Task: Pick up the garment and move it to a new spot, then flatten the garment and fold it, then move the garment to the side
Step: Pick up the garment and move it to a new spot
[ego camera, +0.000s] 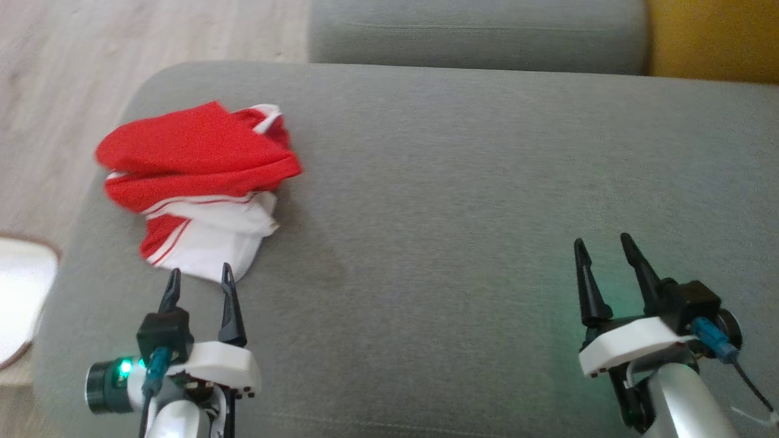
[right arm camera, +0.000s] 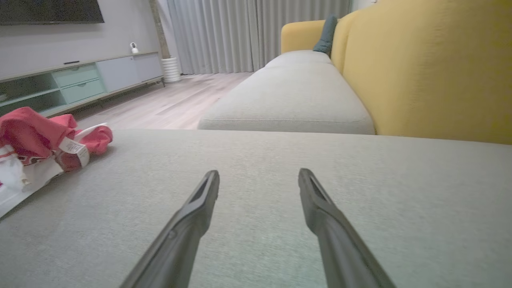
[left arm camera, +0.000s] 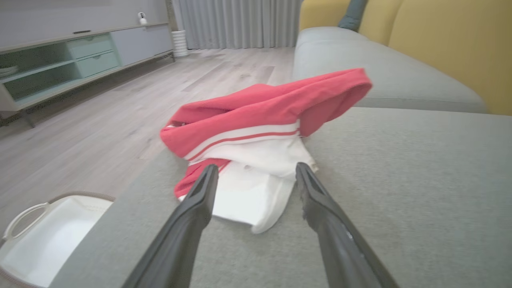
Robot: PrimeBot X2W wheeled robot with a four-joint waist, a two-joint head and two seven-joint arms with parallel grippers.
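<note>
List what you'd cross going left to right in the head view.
white basket → red and white garment → right gripper. The left gripper is left out: it shares the garment's span, just below it in that view.

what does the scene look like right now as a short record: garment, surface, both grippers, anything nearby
garment: crumpled red and white fabric garment, heaped, not yet flattened or folded
surface: grey fabric sofa seat; the garment lies near its left edge
left gripper: open, holding nothing, tips at the garment's white near edge, contact unclear
right gripper: open, holding nothing, over bare seat, well apart from the garment
nearby: white basket with a handle, on the floor left of the seat; yellow backrest on the right
</note>
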